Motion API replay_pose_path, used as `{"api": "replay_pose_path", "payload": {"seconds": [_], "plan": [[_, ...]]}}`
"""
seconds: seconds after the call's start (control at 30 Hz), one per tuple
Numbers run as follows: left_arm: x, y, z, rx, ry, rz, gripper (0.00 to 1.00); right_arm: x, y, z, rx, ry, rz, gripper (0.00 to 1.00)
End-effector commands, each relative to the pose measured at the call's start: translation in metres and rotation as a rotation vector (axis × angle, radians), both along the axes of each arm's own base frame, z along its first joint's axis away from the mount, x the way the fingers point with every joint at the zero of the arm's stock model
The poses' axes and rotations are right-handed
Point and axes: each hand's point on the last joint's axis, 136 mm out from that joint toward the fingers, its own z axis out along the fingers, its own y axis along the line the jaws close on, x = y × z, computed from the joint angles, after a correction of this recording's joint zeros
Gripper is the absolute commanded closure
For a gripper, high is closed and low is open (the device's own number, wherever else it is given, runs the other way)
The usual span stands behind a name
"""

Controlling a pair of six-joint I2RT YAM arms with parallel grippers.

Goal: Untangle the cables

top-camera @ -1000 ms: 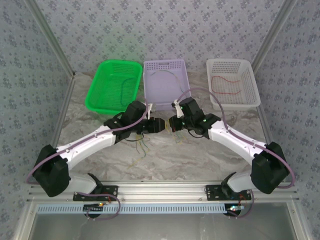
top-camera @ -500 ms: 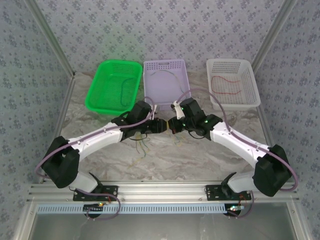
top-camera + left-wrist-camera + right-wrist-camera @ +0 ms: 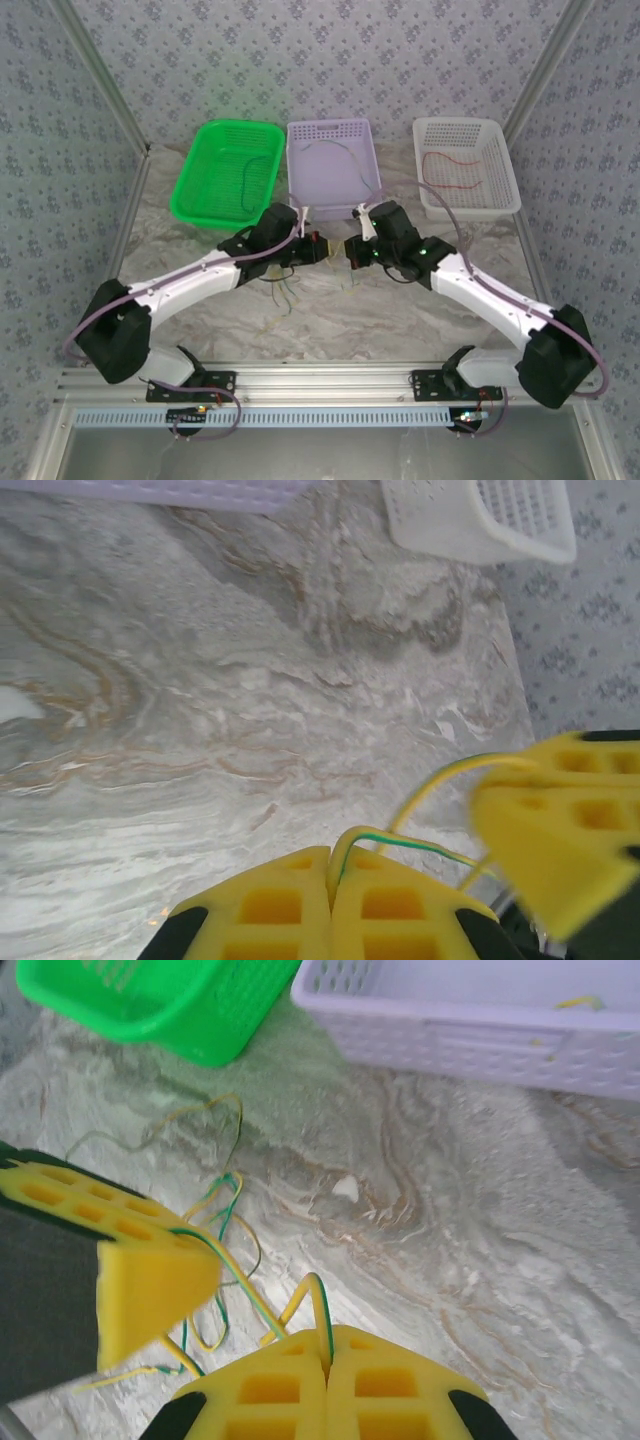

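A thin yellow-and-green cable [image 3: 428, 844] runs between my two grippers above the middle of the table. My left gripper [image 3: 331, 857] [image 3: 318, 247] is shut on one part of it. The right gripper [image 3: 328, 1339] [image 3: 351, 252] is shut on another part, a loop of cable [image 3: 318, 1300] rising from its tips. The two grippers face each other a small gap apart. A loose tangle of yellow and green cables [image 3: 214, 1212] [image 3: 283, 291] lies on the table below the left gripper. A red cable [image 3: 452, 166] lies in the white basket, a dark one [image 3: 247, 183] in the green basket, a pale one [image 3: 336, 149] in the purple basket.
Three baskets stand in a row at the back: green basket [image 3: 200, 195], purple basket [image 3: 297, 195] and white basket [image 3: 505, 180]. The marbled table [image 3: 400, 310] has metal frame posts at both sides and a rail along its near edge.
My left gripper has closed onto the yellow-and-green cable. The two grippers have drawn slightly apart, the right one shifting to the right.
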Motion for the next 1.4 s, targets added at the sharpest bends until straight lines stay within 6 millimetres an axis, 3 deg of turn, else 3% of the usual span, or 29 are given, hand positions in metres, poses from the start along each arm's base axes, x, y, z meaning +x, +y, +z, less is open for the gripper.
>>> {"api": "replay_pose_path", "payload": {"seconds": [0.0,0.1,0.23,0.43,0.6,0.77,0.83,0.9,1.03,1.2,1.37], "plan": [[0.011,0.017,-0.003,-0.004,0.006,0.113,1.0,0.005,-0.017,0.024,0.062,-0.059,-0.112,1.0],[0.012,0.026,-0.007,-0.029,0.02,0.186,1.0,0.005,-0.024,0.034,0.121,-0.089,-0.168,1.0],[0.016,0.044,0.004,-0.126,-0.008,0.32,1.0,0.005,-0.043,0.04,0.199,-0.13,-0.286,1.0],[0.016,0.082,0.044,-0.293,-0.119,0.509,1.0,-0.001,-0.089,0.025,0.371,-0.119,-0.585,1.0],[0.016,0.088,0.088,-0.425,-0.228,0.525,1.0,-0.008,-0.081,-0.002,0.513,0.035,-0.654,1.0],[0.017,0.076,0.115,-0.461,-0.31,0.441,1.0,-0.015,-0.054,-0.005,0.583,0.214,-0.612,0.96],[0.017,0.07,0.125,-0.424,-0.344,0.385,1.0,-0.021,-0.058,0.012,0.507,0.172,-0.597,0.83],[0.018,0.067,0.131,-0.359,-0.371,0.329,1.0,-0.029,-0.072,0.043,0.439,0.044,-0.579,0.72],[0.02,0.061,0.141,-0.309,-0.428,0.249,1.0,-0.041,-0.086,0.096,0.453,-0.078,-0.538,0.64],[0.025,0.044,0.157,-0.272,-0.506,0.163,1.0,-0.045,-0.048,0.139,0.626,-0.061,-0.436,0.59],[0.021,0.024,0.157,-0.213,-0.571,0.082,1.0,-0.021,0.002,0.166,0.844,0.041,-0.406,0.54]]}}
